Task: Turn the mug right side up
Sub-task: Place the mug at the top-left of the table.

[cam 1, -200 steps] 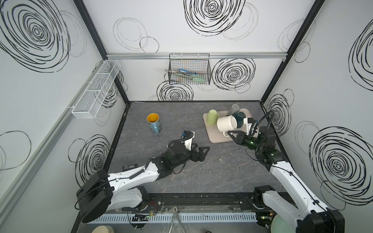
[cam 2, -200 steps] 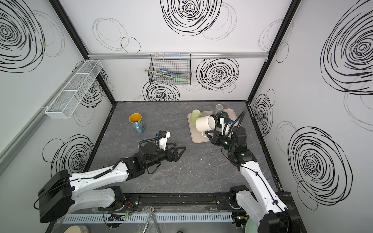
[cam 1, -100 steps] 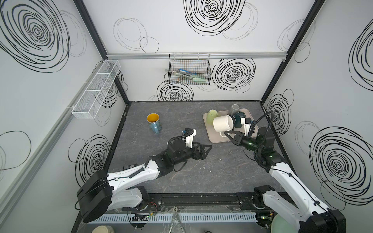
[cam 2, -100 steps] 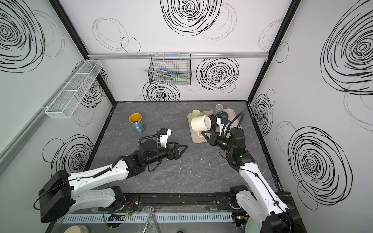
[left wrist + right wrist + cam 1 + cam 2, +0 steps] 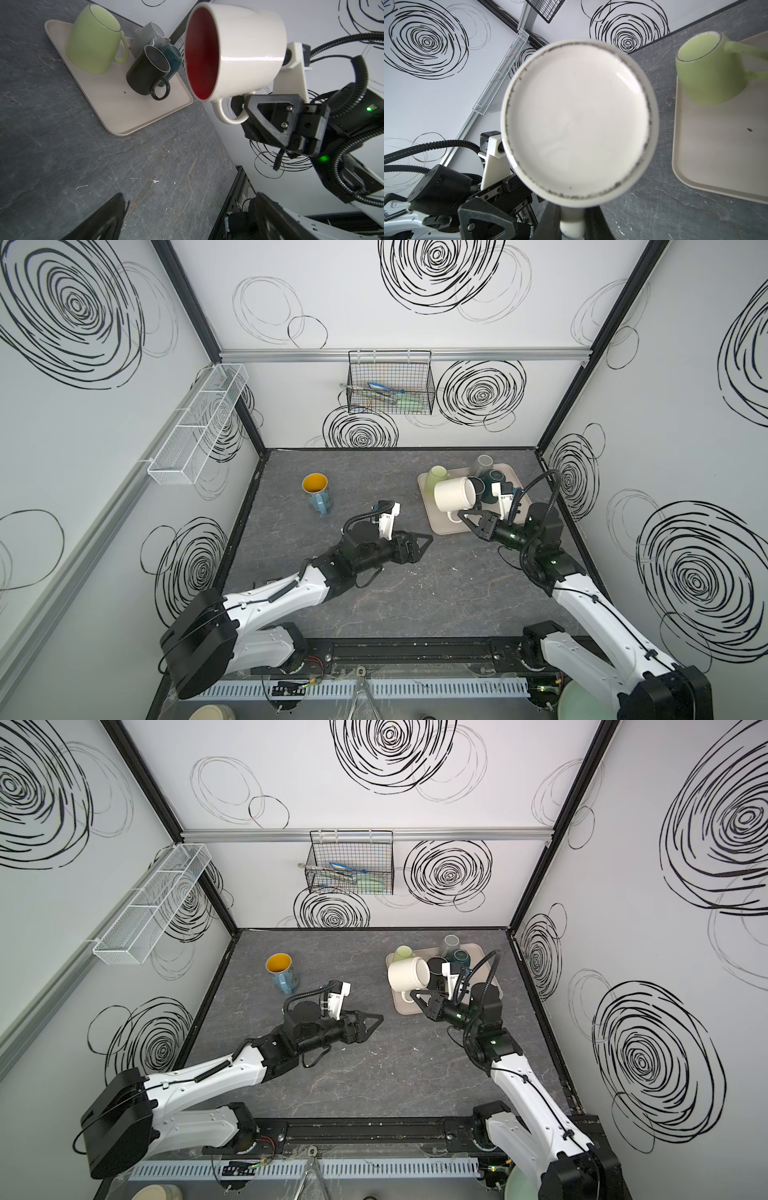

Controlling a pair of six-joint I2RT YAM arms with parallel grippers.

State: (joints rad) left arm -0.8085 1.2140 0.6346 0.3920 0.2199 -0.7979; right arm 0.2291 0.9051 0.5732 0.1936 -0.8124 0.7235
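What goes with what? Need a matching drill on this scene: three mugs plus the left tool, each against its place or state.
1. white mug
2. light green mug
3. blue mug
4. left tool

a. upright on the table, off the tray
b. open, holding nothing
c. on its side in the air, handle gripped by the right tool
d. upside down on the tray

Pairs: 1-c, 2-d, 3-a, 4-b

tray point(image 5: 440, 526): green mug point(image 5: 437, 475) upside down, black mug point(image 5: 147, 74) beside it | blue mug point(image 5: 318, 494): upright on table point(image 5: 415, 593) | wire basket point(image 5: 390, 385): back wall
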